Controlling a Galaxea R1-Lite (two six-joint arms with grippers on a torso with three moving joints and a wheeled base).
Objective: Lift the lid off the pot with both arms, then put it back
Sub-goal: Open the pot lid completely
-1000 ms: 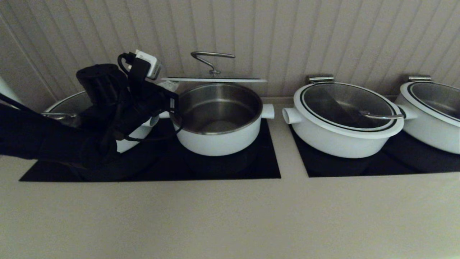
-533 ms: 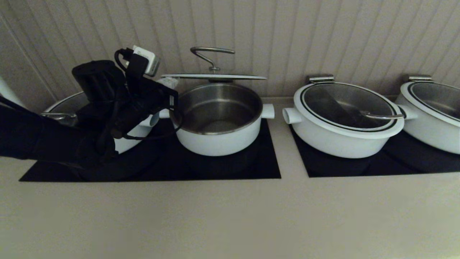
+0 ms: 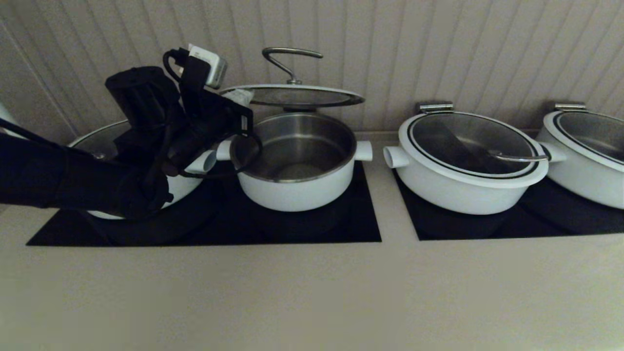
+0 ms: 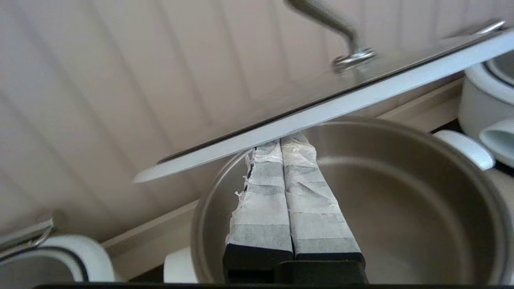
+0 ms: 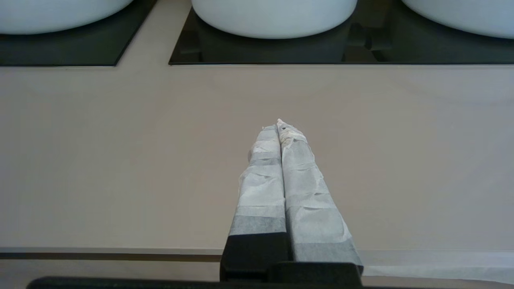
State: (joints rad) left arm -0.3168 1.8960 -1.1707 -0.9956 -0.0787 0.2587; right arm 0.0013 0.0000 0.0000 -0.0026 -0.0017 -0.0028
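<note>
The small white pot (image 3: pixel 292 190) stands open on the left black cooktop, its steel inside showing. The glass lid (image 3: pixel 292 96) with its curved steel handle (image 3: pixel 291 53) hangs a little above the pot, its left side raised. My left gripper (image 3: pixel 242 96) is shut, and its taped tips press up under the lid's white rim at the pot's left edge. In the left wrist view the tips (image 4: pixel 281 142) touch the underside of the rim (image 4: pixel 321 116) over the pot (image 4: pixel 401 208). My right gripper (image 5: pixel 279 126) is shut and empty over the bare counter, out of the head view.
A wider lidded white pot (image 3: pixel 468 161) stands on the right cooktop (image 3: pixel 487 226), another (image 3: pixel 585 151) at far right, and one (image 3: pixel 92 141) at left behind my left arm. The panelled wall is close behind. The beige counter (image 3: pixel 312 292) runs along the front.
My left gripper has risen, and the lid has gone up with it, further off the pot, so that its underside now shows.
</note>
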